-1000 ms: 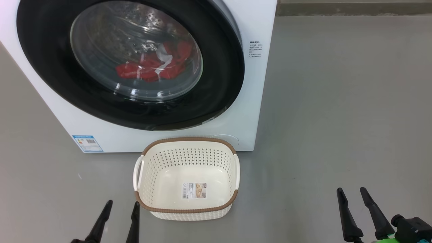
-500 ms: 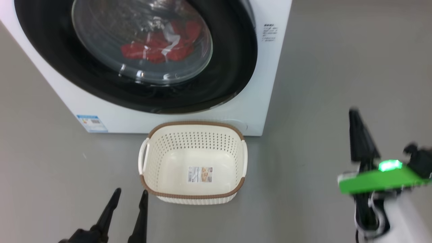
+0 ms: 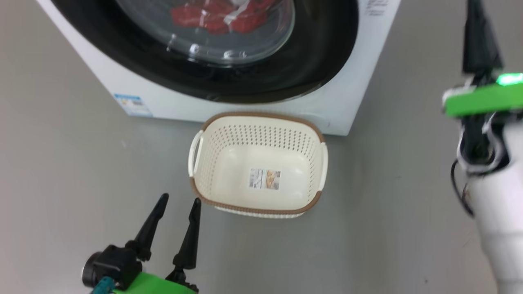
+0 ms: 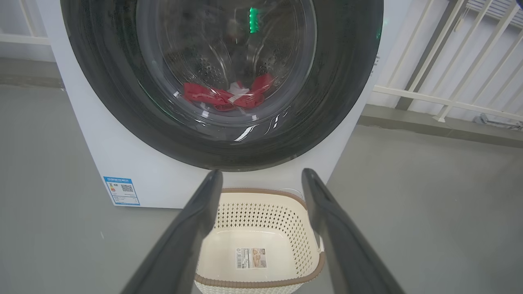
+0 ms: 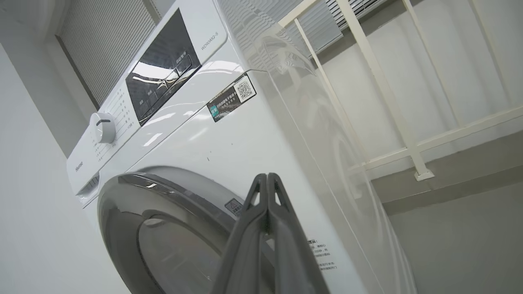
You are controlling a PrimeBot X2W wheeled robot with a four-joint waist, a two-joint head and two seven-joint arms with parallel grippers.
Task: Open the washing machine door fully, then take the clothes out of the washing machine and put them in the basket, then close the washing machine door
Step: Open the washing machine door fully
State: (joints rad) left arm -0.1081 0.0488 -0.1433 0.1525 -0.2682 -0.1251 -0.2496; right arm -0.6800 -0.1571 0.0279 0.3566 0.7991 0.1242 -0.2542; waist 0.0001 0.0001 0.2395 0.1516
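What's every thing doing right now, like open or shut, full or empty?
Round black-rimmed glass washing machine door: not swung open.
Red and white clothes: piled in the steel drum.
Cream perforated plastic basket: upright, empty.
Left gripper: open, holding nothing.
Right gripper: shut, holding nothing.

"WD90AIQ-5" on the washing machine

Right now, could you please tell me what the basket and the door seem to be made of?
Basket: likely moulded plastic, matte cream, judging by its even holes and brown woven-look rim. Door: glossy black rim, probably plastic, around a clear, glass-like window with sharp reflections.
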